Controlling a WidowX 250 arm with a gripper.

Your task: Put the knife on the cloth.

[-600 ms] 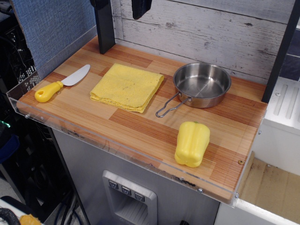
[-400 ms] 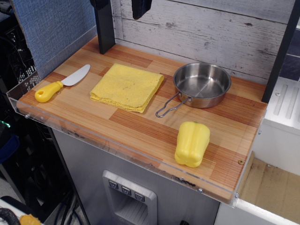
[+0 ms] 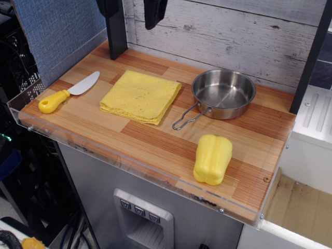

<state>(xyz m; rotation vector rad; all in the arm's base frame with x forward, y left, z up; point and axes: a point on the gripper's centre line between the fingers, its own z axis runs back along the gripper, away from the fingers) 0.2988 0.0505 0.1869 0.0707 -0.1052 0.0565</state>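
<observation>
The knife, with a grey blade and a yellow handle, lies at the left end of the wooden counter, handle toward the front-left corner. The yellow folded cloth lies flat just to its right, a small gap apart. My gripper hangs at the top edge of the view, high above the back of the cloth. Only its dark fingertips show; they stand wide apart and hold nothing. The left one overlaps a black post.
A steel pan with a wire handle sits right of the cloth. A yellow bell pepper lies near the front right. A black post stands at the back left, another at the right. A clear acrylic lip edges the counter.
The gripper's fingertips have come slightly lower at the top of the view. The knife, cloth, pan and pepper have not moved.
</observation>
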